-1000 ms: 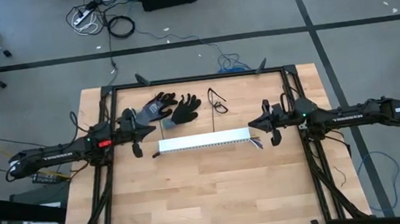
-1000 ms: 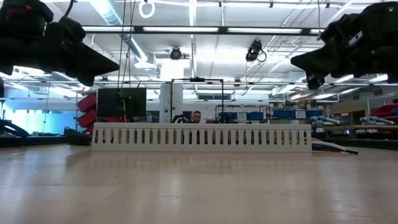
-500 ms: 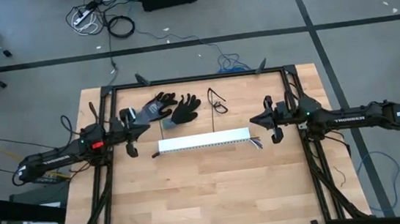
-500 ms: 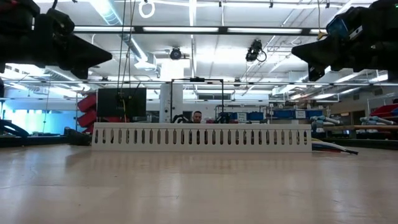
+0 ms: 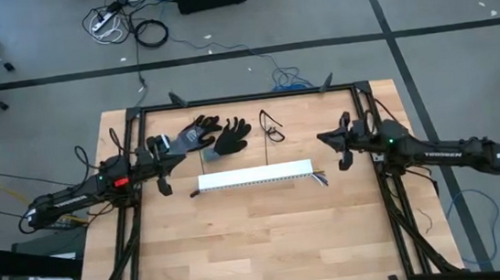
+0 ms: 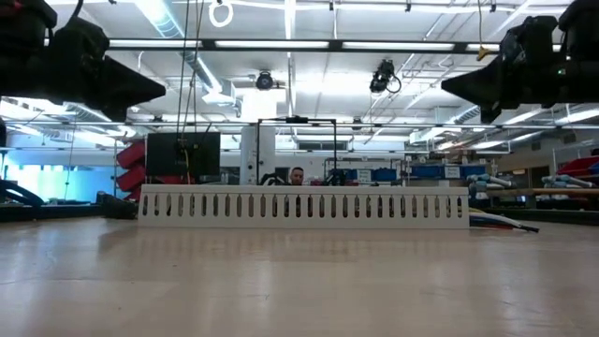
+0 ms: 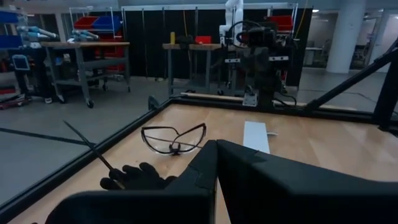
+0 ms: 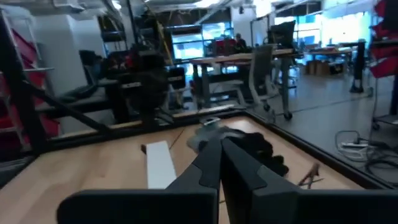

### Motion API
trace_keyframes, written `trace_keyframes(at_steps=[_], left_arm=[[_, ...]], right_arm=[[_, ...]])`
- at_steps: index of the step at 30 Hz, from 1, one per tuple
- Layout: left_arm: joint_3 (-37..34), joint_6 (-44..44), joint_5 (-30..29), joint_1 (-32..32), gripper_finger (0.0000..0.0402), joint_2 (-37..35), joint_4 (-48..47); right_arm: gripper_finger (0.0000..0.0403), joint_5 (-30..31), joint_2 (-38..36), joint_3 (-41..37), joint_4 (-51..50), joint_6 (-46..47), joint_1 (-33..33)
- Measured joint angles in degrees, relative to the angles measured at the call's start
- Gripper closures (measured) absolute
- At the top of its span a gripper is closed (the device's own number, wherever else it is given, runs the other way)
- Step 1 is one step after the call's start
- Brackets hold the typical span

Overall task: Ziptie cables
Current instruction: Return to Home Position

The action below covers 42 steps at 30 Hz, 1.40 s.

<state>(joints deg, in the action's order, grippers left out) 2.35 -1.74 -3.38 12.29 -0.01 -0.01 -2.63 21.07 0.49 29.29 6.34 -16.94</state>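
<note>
The cables (image 5: 321, 178) are a few thin coloured wires lying on the table at the right end of a long white slotted strip (image 5: 255, 176); the low view shows them (image 6: 501, 222) beside that end. My left gripper (image 5: 168, 163) hovers shut and level over the table's left side, well above the board (image 6: 159, 89). My right gripper (image 5: 324, 139) hovers shut over the right side, pointing slightly upward (image 6: 449, 86). Each wrist view shows its fingers closed with nothing between them (image 7: 216, 163) (image 8: 221, 155). Neither gripper is near the cables.
A pair of black gloves (image 5: 206, 137) and a pair of glasses (image 5: 271, 127) lie at the far side of the board. The black frame rails (image 5: 246, 95) border the table. Bare wood (image 5: 260, 240) spreads between the strip and the near edge.
My right gripper has shifted a little toward the table's far side, risen a little and tipped up from slanting down to about level. My left gripper has barely moved and still points about level. Both stay shut. Nothing on the table has moved.
</note>
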Motion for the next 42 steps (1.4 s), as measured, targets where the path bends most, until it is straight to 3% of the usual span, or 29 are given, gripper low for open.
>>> trace_keyframes(at_steps=[6,16,24,32,35,42], left_arm=[[0.02,0.09,-0.32,-0.01,0.0401,0.00,-0.50],[3.65,2.72,-3.27,-0.02,0.0401,0.00,-5.51],[4.72,4.40,-7.75,0.00,0.0401,0.00,-5.67],[4.50,3.12,-7.91,0.02,0.0401,0.00,-5.46],[2.60,2.61,-3.65,0.02,0.0401,0.00,-3.10],[-1.83,0.98,4.27,0.02,0.0401,0.00,2.26]], right_arm=[[0.0397,0.24,-8.67,-0.02,-7.19,0.44,0.67],[0.0398,11.07,-21.11,-0.04,-22.13,2.70,7.10],[0.0398,24.82,-20.03,-0.07,-25.62,4.37,18.83],[0.0398,38.33,-16.57,-0.07,-25.24,1.94,29.52],[0.0398,42.61,-13.24,-0.07,-25.32,1.96,31.99],[0.0398,42.86,-8.49,-0.09,-25.36,0.42,33.98]])
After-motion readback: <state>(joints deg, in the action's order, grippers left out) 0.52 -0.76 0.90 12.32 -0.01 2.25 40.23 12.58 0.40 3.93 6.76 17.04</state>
